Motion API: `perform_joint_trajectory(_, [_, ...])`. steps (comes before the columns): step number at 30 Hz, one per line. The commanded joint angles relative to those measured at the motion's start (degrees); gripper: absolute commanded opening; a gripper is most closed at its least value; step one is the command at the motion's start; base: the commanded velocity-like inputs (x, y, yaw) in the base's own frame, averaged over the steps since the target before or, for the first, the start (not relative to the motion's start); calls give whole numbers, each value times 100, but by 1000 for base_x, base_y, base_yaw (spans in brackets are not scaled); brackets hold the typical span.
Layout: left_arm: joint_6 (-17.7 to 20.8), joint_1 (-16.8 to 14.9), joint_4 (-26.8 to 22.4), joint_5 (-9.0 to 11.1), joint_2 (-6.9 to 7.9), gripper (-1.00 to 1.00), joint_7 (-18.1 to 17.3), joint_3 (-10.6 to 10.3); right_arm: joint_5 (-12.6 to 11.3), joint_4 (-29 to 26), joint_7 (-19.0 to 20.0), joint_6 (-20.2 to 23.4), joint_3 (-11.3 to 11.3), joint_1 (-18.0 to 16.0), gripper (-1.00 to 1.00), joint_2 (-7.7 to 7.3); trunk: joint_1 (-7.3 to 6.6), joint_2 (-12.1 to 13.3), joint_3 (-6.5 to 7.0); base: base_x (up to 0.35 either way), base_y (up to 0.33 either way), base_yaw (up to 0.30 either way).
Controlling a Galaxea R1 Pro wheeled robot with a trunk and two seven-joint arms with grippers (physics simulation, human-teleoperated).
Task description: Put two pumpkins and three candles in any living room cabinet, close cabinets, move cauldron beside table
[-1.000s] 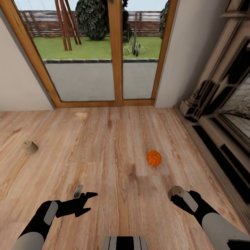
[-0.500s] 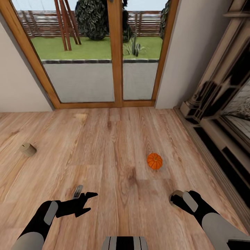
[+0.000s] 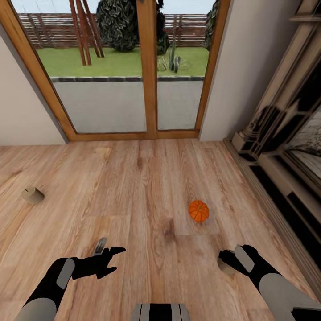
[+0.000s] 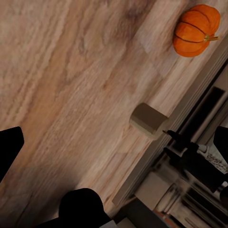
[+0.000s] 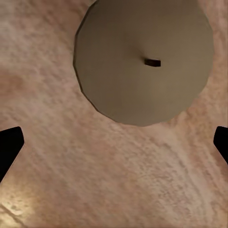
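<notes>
A plank floor [image 3: 147, 187] takes up most of the head view, running up to a wood-framed glass door [image 3: 149, 67] with lawn and a fence behind it. Along the right side stands a dark unit [image 3: 285, 147] with pale trim and glossy fronts; whether this is the cabinet cannot be told from here. Both arms reach forward low over the floor. The left gripper [image 3: 111, 254] hangs above bare planks with its fingers spread, holding nothing; in the left wrist view its dark fingertips [image 4: 9, 149] sit wide apart at the frame's edges. The right gripper [image 3: 227, 261] is low over a candle [image 3: 226, 266] on the floor, which partly shows beneath the fingers; in the right wrist view the candle's round top [image 5: 145, 59] with its small wick is seen from directly above, and the two fingertips [image 5: 9, 145] stand well apart on either side without touching it, so the jaws are spread and grip nothing. One pumpkin [image 3: 199, 211] sits on the floor ahead of the right gripper, between it and the door, apart from the dark unit. A second candle [image 3: 33, 195] stands upright far to the left, well apart from both grippers.
</notes>
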Motion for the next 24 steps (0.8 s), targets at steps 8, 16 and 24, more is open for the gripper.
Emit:
perform_joint_trajectory(8, [0,0,0,-4,-16,100,3,-7,0,0,0,4,0,2,100,-5,0,0,0,5,-165,0])
perform_joint_trajectory(16, [-6,0,0,-4,-4,100,3,-6,0,0,-1,0,0,1,100,-5,0,0,0,26,-30,0])
perform_joint_trajectory(24, [-9,0,0,-4,0,100,3,-3,0,0,-1,0,0,2,100,2,0,0,0,131,33,0])
